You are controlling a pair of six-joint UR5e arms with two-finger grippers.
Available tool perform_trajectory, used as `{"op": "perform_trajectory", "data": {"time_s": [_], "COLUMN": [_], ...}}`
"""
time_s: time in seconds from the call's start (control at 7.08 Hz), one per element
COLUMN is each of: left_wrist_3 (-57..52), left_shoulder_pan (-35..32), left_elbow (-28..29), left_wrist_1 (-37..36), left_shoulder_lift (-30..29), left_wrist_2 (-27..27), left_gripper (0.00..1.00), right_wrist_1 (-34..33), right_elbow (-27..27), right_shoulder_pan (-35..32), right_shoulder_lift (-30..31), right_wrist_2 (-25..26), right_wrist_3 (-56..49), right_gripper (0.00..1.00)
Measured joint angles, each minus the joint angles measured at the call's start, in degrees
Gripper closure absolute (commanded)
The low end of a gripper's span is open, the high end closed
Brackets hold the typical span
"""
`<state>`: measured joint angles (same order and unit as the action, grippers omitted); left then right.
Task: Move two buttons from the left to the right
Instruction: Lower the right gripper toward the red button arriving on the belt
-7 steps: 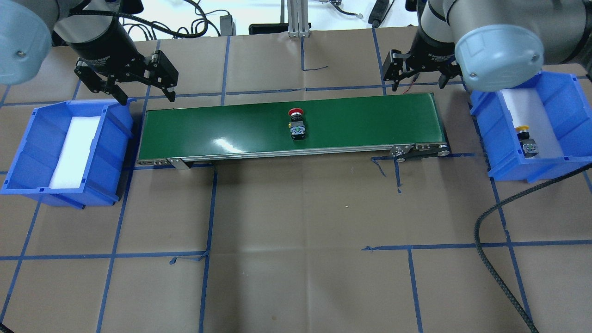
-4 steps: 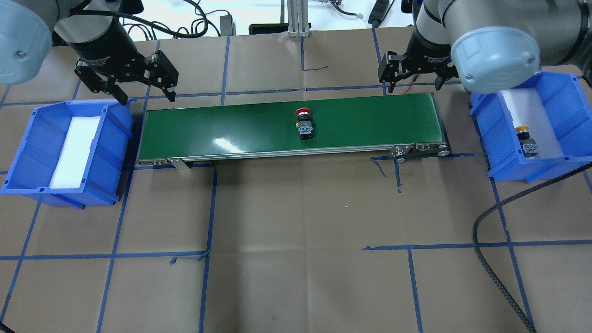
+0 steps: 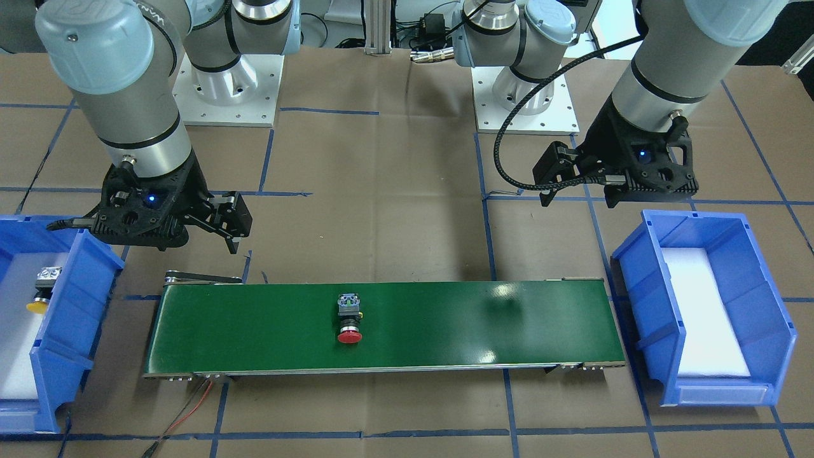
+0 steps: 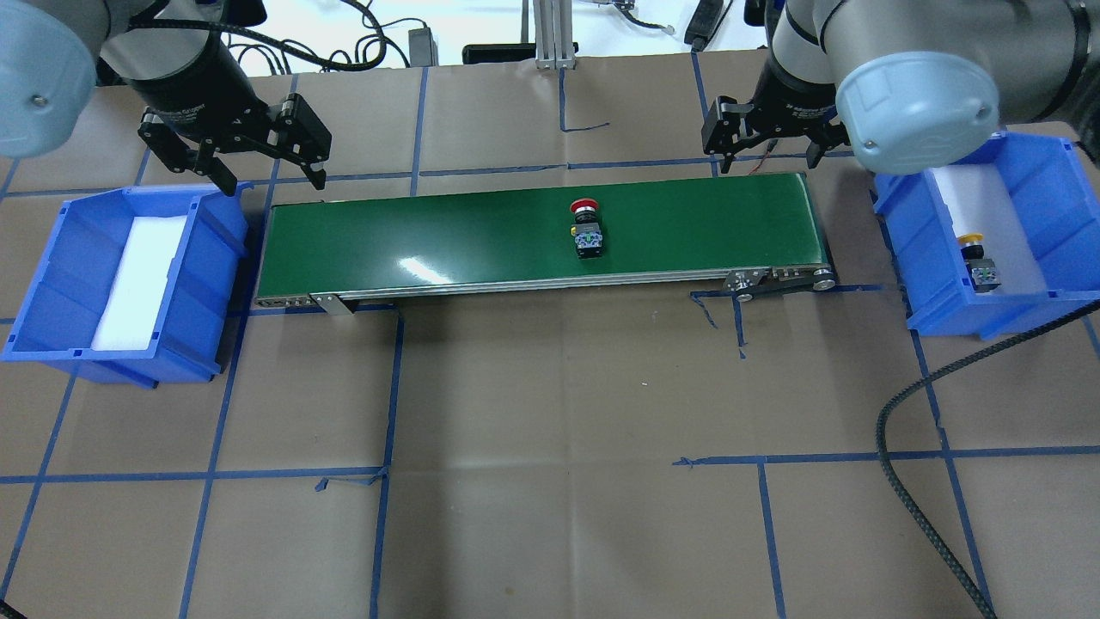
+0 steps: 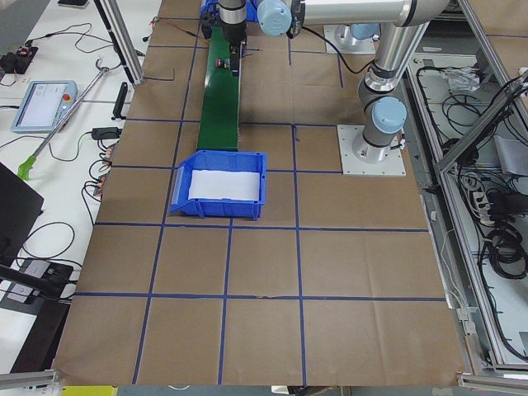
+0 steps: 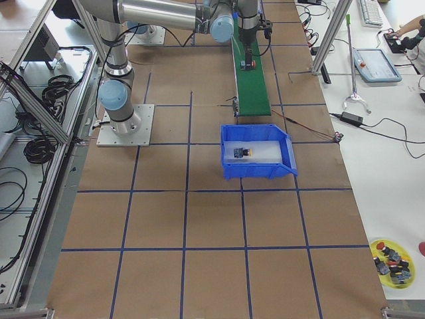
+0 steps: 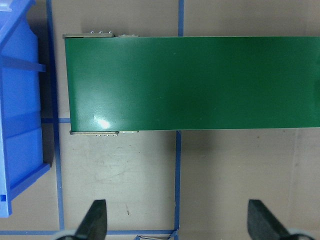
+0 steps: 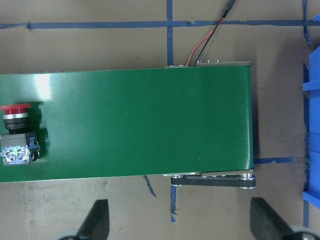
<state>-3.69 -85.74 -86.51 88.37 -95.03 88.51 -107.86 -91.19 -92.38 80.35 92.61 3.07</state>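
Left end effector hangs wide open and holds nothing, over bare desk beside the belt's left end, near a corner of the left bin; right end effector is also spread wide and holds nothing, by the belt's right end, with the right bin just beyond; red button lies on its side on the belt, right of the middle, clear of both long edges, green belt free on either side; yellow button lies in the right bin on its white pad, close to a wall.
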Motion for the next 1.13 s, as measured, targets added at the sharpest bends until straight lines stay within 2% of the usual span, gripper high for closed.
{"op": "perform_trajectory", "data": {"time_s": [0.71, 1.13], "left_wrist_3": [-0.1, -0.1], "left_shoulder_pan": [0.0, 0.0], "left_elbow": [-0.1, -0.1], "left_wrist_1": [0.0, 0.0], "left_shoulder_lift": [0.0, 0.0], "left_wrist_2": [0.2, 0.2], "left_gripper": [0.00, 0.00], "right_wrist_1": [-3.9, -10.7], "right_elbow": [-0.8, -6.0], "right_shoulder_pan": [0.0, -0.1], "right_shoulder_lift": [-1.2, -2.3], "right_wrist_2": [-0.1, -2.9], "right_wrist_3": [0.0, 1.3], "right_gripper": [0.01, 0.01]}}
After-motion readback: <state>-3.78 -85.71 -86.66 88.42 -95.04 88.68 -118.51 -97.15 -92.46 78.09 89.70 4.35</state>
